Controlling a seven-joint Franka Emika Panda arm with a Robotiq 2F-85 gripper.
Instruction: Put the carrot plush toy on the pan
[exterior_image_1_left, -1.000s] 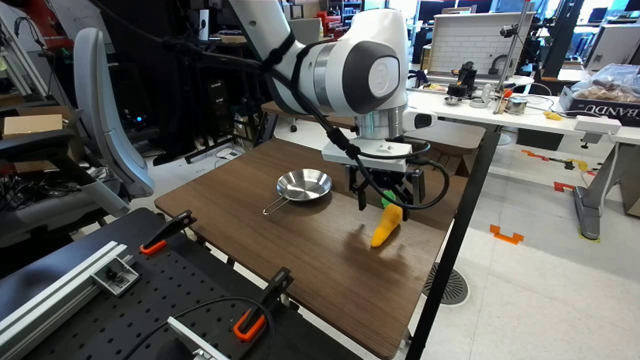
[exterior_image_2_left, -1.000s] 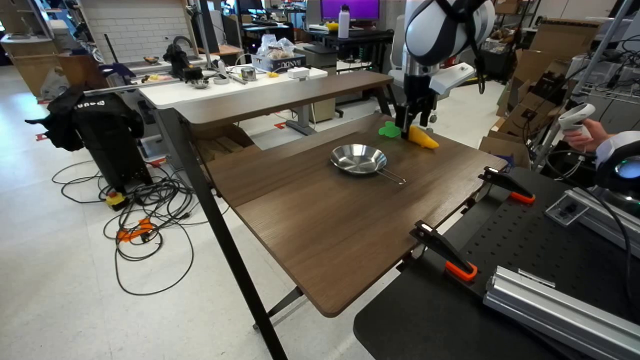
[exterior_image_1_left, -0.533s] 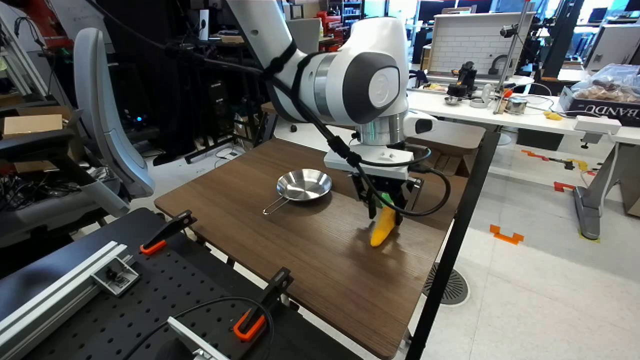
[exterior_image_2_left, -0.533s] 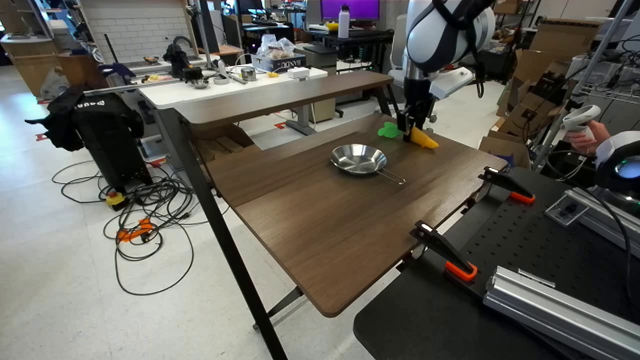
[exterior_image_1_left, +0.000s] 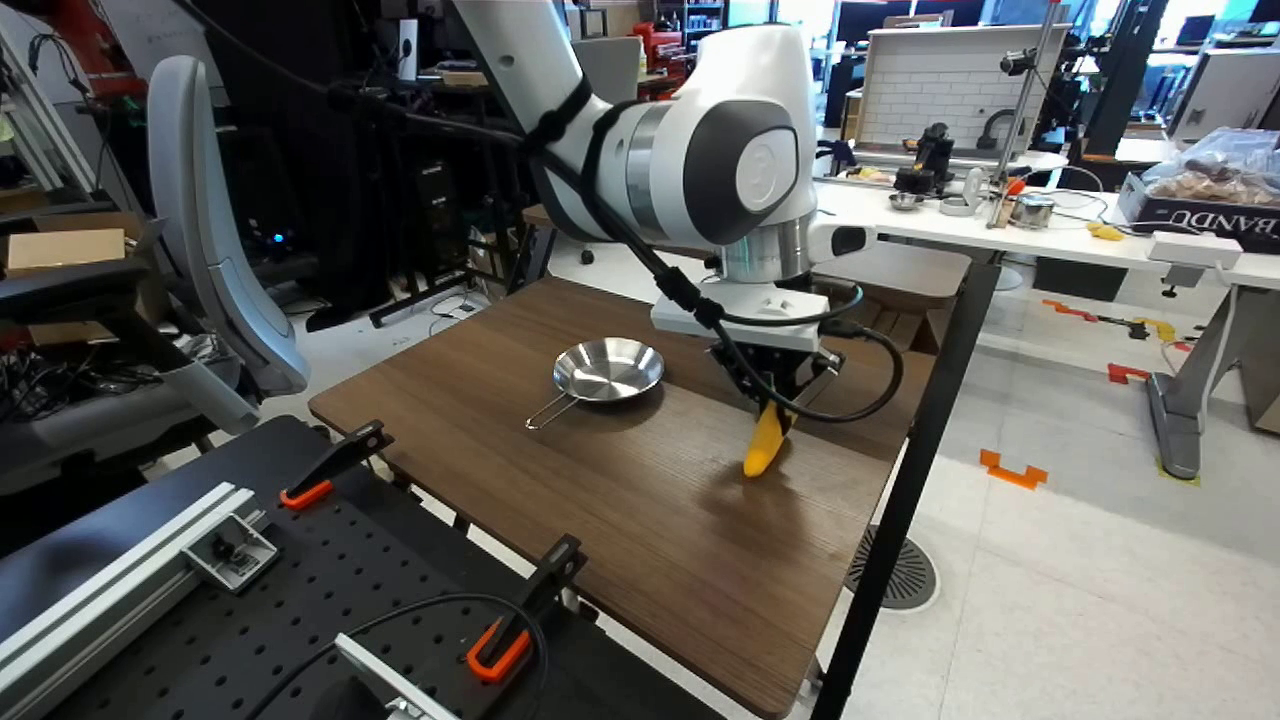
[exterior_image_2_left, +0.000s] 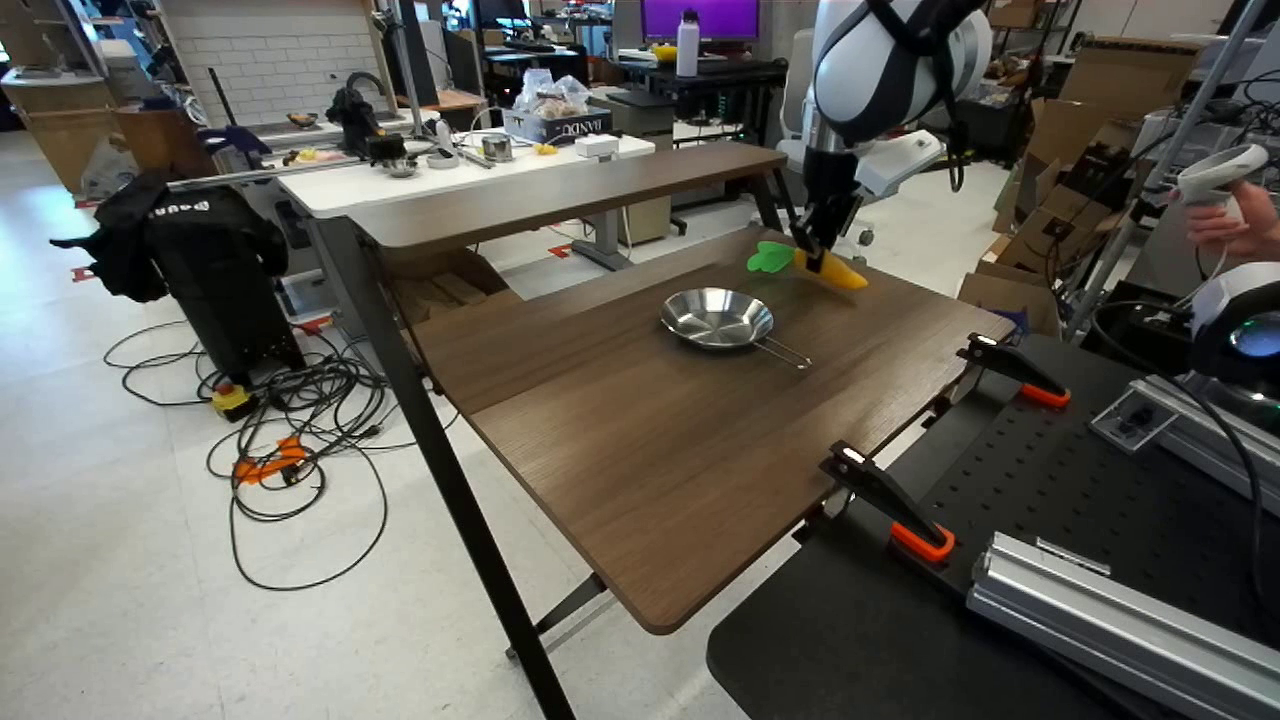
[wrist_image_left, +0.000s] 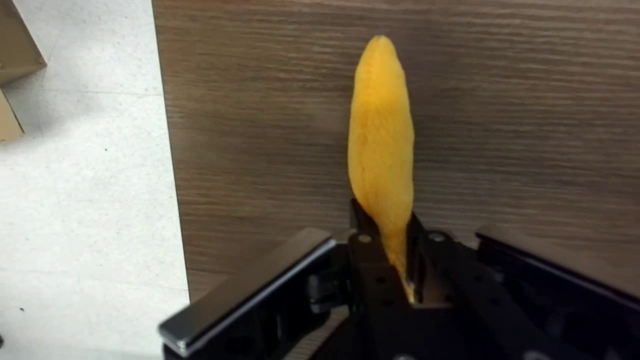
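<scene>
One carrot plush toy (wrist_image_left: 381, 135) is found in the grasp of the gripper (wrist_image_left: 385, 215), both fingers (wrist_image_left: 363, 224) pressed against the body close to the green leafy tip (exterior_image_2_left: 770, 257). In the wrist view the free end points to 12 o'clock. In an exterior view the shadow lies apart from that end; the toy is therefore judged to be just above the table (exterior_image_1_left: 620, 500), with little clearance.

The pan (exterior_image_1_left: 608, 372) stands at about 10 o'clock from the toy in that same view, its handle (exterior_image_1_left: 552, 411) toward 8 o'clock. The toy is not yet on it.

The step in hand is judged to be the lift, with the carry to follow. Recommended: raise straight up until the free end, liable to sag because the grip is off-centre, would pass well over the rim. Then travel toward 10 o'clock, avoiding the handle, since a knock there could turn or tip the pan. Centre the toy's body, rather than the gripper, over the pan. Lower gently to contact, release, and withdraw vertically.
</scene>
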